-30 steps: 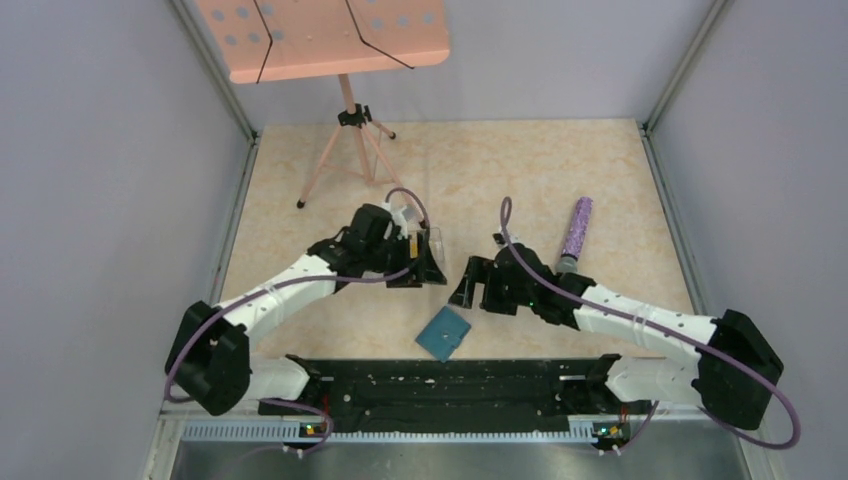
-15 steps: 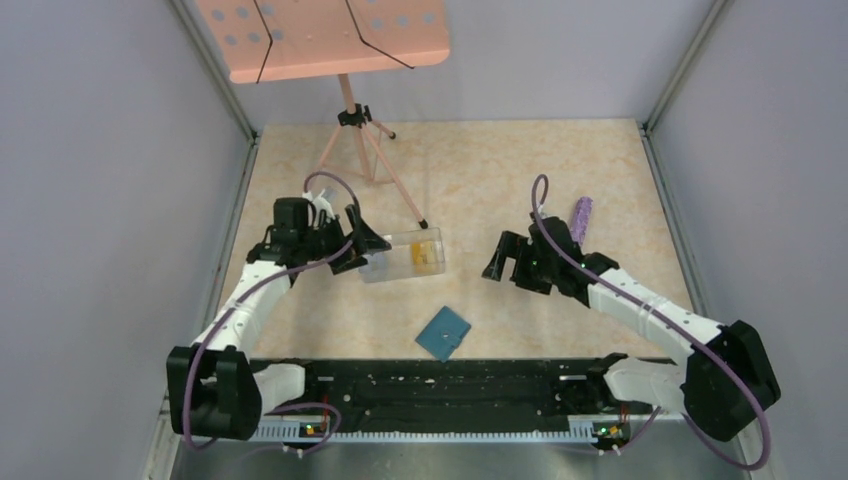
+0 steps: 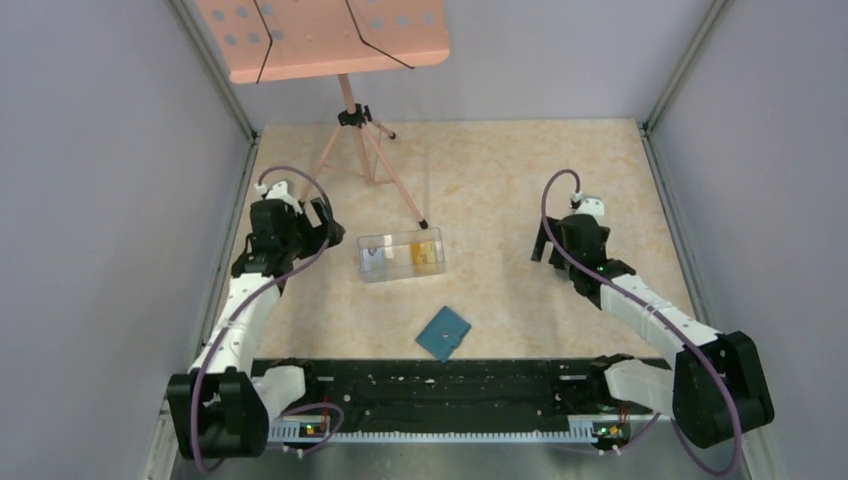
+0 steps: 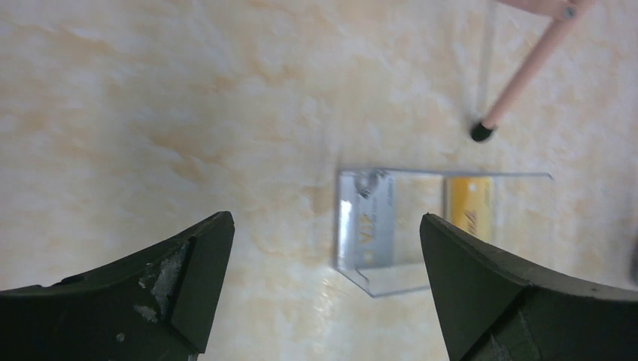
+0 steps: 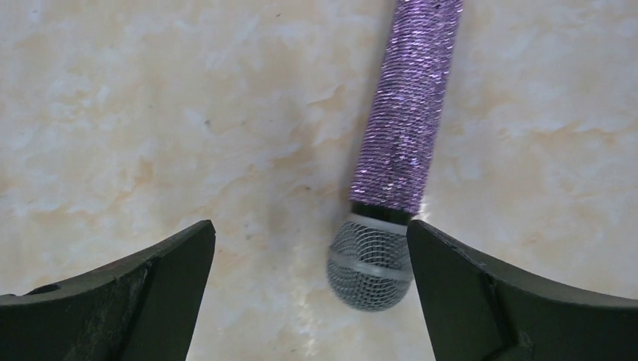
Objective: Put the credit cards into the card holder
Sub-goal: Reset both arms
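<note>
While both are spread wide and empty, the left gripper [image 4: 322, 226] hovers near a clear box [image 3: 398, 258] holding a grey credit card [image 4: 374, 226] and a yellow credit card [image 4: 470, 214], the right gripper [image 5: 309, 226] hovers over a microphone [image 5: 406, 113], and the card holder [image 3: 444, 333] lies nearer the bases.

Left tool [image 4: 325, 219], right tool [image 5: 310, 226] withdrew outward, opened.

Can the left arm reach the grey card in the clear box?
Probably yes: the left pincer is open, nothing lies between it and the clear box holding the grey card. Whether a lid covers it, I cannot tell.
</note>
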Controlling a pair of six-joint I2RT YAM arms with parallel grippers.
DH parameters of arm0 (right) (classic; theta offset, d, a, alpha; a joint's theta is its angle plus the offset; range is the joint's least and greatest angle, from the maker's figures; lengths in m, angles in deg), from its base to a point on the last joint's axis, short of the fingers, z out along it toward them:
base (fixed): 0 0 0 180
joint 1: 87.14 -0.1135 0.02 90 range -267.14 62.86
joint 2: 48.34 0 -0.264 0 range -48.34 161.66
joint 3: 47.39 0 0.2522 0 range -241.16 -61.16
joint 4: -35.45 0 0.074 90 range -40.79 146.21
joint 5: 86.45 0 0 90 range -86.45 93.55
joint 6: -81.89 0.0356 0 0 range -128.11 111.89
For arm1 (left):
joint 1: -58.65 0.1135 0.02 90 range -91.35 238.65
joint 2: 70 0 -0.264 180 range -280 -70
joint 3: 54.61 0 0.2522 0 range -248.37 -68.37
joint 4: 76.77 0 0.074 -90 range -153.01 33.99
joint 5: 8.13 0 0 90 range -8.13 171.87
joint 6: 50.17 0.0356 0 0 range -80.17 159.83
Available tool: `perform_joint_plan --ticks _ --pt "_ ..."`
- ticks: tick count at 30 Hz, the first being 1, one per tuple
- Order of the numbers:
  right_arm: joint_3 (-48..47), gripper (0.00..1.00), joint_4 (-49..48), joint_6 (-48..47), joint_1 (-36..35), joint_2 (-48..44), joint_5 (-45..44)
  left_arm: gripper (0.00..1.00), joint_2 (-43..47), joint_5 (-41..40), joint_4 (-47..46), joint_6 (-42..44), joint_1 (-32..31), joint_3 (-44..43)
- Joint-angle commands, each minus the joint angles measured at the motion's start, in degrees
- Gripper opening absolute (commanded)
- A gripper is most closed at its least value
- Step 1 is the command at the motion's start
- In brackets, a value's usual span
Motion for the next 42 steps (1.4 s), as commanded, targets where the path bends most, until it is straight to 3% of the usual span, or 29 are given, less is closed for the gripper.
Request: perform_joint_plan --ticks 1,4,9,11,17,21,25,28,30,31,33,35,42 --pt "7.7 0.99 -19.1 -12.4 2.3 -3.2 -9.6 0.99 5.1 -16.3 -13.0 10.3 0.2 6.7" --pt "12.7 0.99 -28.2 -14.4 3.8 -3.0 -10.6 0.99 4.9 -21.6 -20.3 15.4 0.2 12.6" --pt "22.3 0.99 -50.1 -19.3 4.6 -0.9 -10.6 0.99 6.7 -20.2 -48.7 23.2 0.2 27.7" --pt "22.1 0.99 -51.3 -19.7 5.5 0.3 -9.6 0.99 5.4 -18.5 -58.3 23.3 0.3 31.2" --pt "24.0 0.99 -63.5 -17.6 10.5 3.7 -4.2 0.96 -3.1 -18.4 -74.8 21.6 0.8 34.7" --pt "20.7 0.98 -61.1 -20.5 12.3 6.9 1.8 0.94 -10.4 -18.4 -75.7 19.9 1.6 30.3" --pt "21.3 0.99 -65.1 -23.2 14.9 8.5 7.7 0.91 -22.3 -14.0 -89.7 21.8 1.7 30.1" --pt "25.3 0.99 -83.1 -20.7 18.0 18.3 7.6 0.96 -19.4 -14.6 -74.5 20.9 1.8 25.3" --pt "24.2 0.99 -76.8 -20.2 18.2 16.7 7.4 0.99 -20.5 -14.8 -77.3 21.4 1.8 26.1" --pt "25.4 0.99 -82.5 -20.5 18.2 18.3 7.3 0.99 -20.9 -14.7 -79.6 21.4 1.7 26.8" --pt "24.9 0.99 -78.6 -19.7 18.2 16.4 6.4 0.99 -21.6 -14.9 -81.8 21.8 1.7 27.1" --pt "25.6 0.99 -82.4 -19.9 18.2 17.4 6.4 0.99 -21.0 -14.8 -80.2 22.0 1.7 26.8" --pt "25.6 0.99 -81.8 -19.9 18.2 17.3 6.2 0.99 -21.1 -15.1 -79.7 22.0 1.7 26.5"
